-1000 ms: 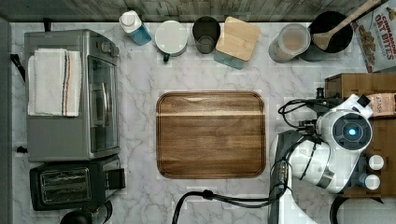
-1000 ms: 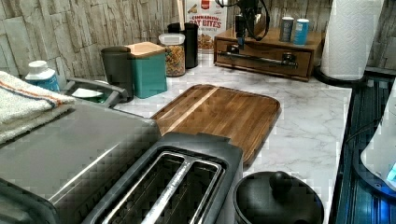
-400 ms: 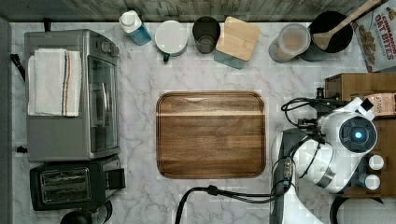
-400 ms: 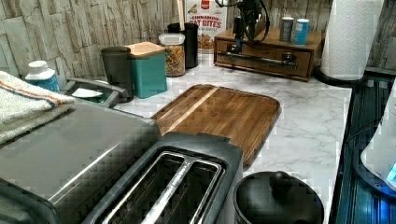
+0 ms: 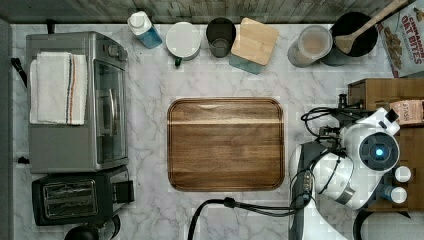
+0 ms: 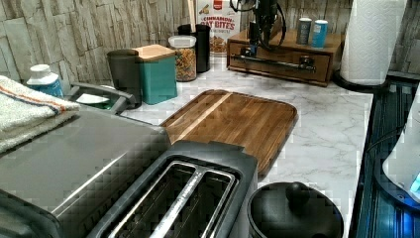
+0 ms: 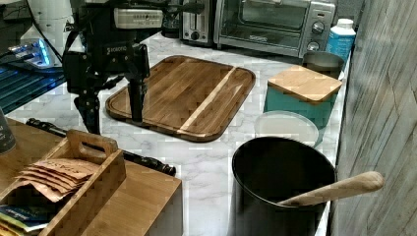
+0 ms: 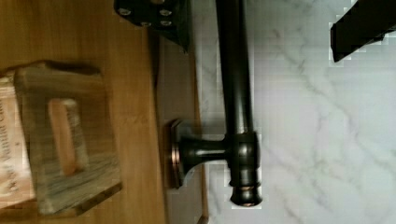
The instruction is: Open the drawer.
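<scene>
Drawer [image 6: 285, 62], a wide medium-brown wooden box with a long black metal bar handle [image 8: 236, 79] on knobbed posts, is seen at the far end of the white marble tabletop [image 6: 322, 134] in the left view, just beside a white paper towel roll [image 6: 371, 39]. Its front is flush with the box, so it is shut. The black robot hand [image 7: 114, 110] is held spread open, its two fingers [image 7: 136, 101] pointing down, well above the bar near one post; they do not touch it. In the wrist view, one fingertip is seen over the wooden top and the other over the marble, with the bar between them. A dark rounded wooden cutting board [image 5: 225, 144] lies at the tabletop's middle, well apart from the drawer.
</scene>
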Action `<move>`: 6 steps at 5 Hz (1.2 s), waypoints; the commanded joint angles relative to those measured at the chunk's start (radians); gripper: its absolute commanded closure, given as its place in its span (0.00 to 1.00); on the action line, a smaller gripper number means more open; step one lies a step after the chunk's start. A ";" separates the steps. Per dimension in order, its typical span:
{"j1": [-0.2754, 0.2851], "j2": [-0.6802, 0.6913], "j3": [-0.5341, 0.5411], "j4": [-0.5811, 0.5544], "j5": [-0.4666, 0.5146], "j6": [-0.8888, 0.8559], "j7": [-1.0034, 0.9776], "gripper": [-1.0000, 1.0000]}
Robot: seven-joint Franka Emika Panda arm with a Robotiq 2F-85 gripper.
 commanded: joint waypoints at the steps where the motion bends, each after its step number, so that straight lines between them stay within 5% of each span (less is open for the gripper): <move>1: -0.069 0.064 0.021 -0.049 0.087 0.064 -0.086 0.00; 6: -0.060 0.107 0.057 -0.102 0.100 0.205 -0.078 0.00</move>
